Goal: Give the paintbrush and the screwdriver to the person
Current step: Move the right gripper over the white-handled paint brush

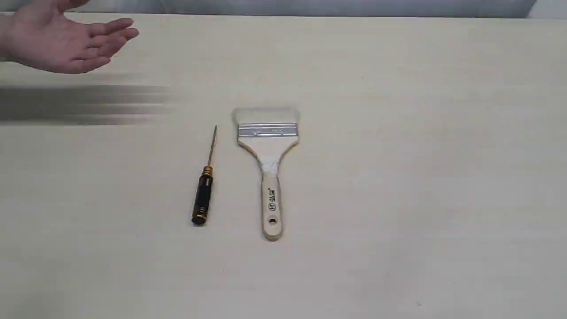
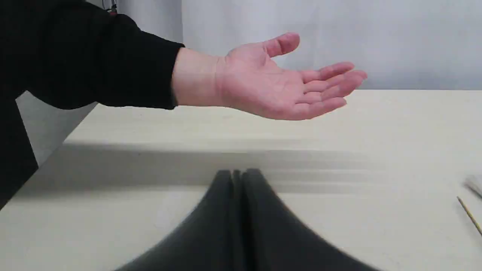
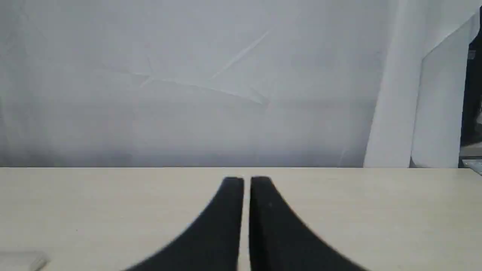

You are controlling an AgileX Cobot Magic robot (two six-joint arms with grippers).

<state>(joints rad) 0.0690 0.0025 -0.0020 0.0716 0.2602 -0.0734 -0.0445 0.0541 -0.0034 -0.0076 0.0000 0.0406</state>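
The paintbrush (image 1: 268,168) lies flat at the table's middle, pale bristles toward the far side and wooden handle toward the near edge. Just left of it lies the screwdriver (image 1: 204,190), black handle near, thin shaft pointing away. The person's hand (image 1: 66,40) hovers palm up over the far left corner. In the left wrist view my left gripper (image 2: 238,173) is shut and empty, well above the table, with the hand (image 2: 275,82) ahead and above it and the screwdriver's shaft (image 2: 469,214) off to the side. My right gripper (image 3: 246,180) is shut, holding nothing. Neither gripper shows in the exterior view.
A beige table (image 1: 398,199) carries everything. A blurred grey shadow (image 1: 79,104) streaks the table below the hand. The person's black sleeve (image 2: 86,56) reaches in from the table's side. A grey-white backdrop (image 3: 226,82) stands behind the far edge.
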